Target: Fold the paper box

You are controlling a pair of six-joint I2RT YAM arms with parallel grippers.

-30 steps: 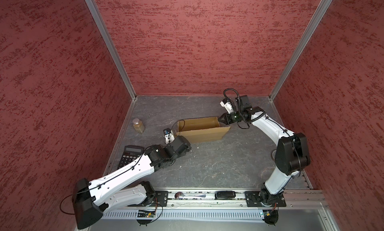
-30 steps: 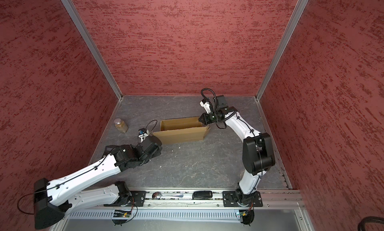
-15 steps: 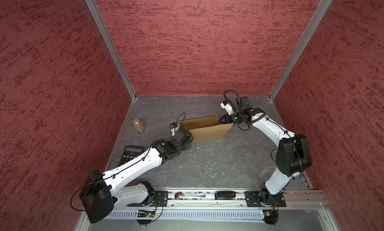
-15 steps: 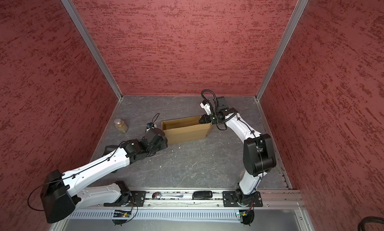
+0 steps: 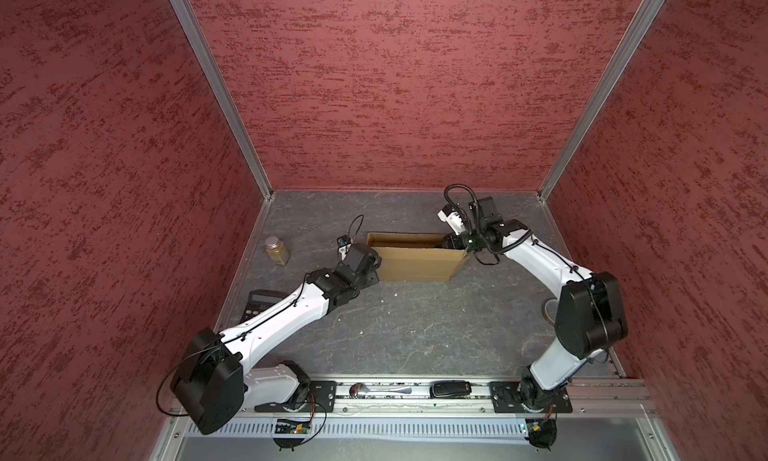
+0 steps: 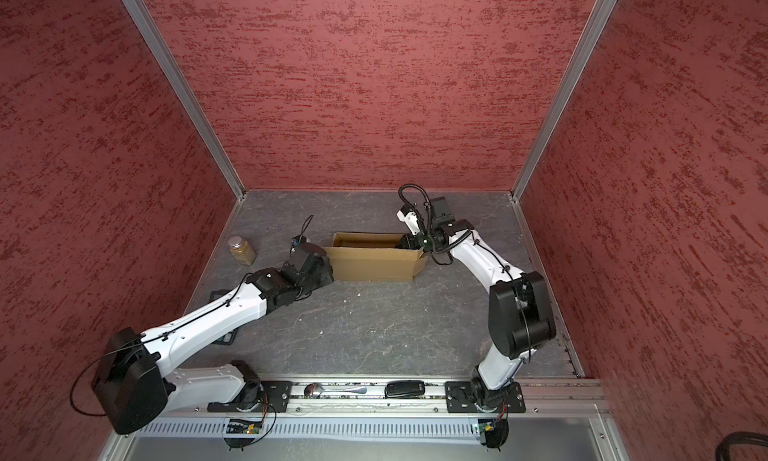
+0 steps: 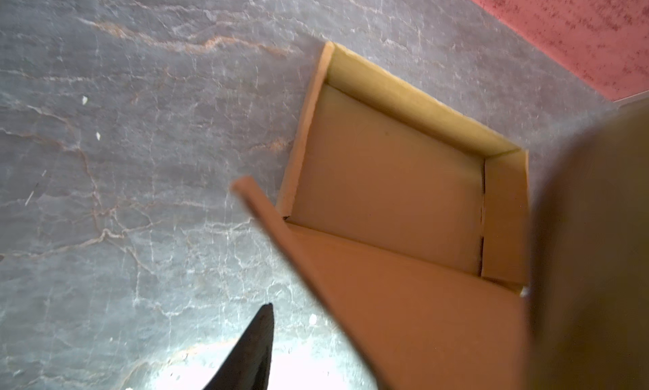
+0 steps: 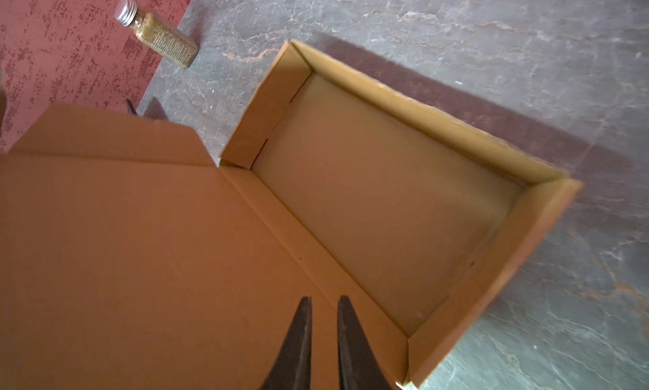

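The paper box is tan cardboard and sits at the back middle of the table. Its tray is formed, and the lid panel stands up along the near side. My left gripper is at the lid's left end, open. One finger shows clear of the lid's side flap, which hides the other. My right gripper is inside the box's right end. Its fingers are nearly together with nothing between them, tips by the lid's crease.
A spice jar stands by the left wall. A black calculator lies under the left arm. A spoon and a black fob rest on the front rail. A tape roll peeks out behind the right arm.
My left arm has moved slightly farther back at the box's left end. The box has shifted slightly to the right. The right gripper has stayed at the box's right end.
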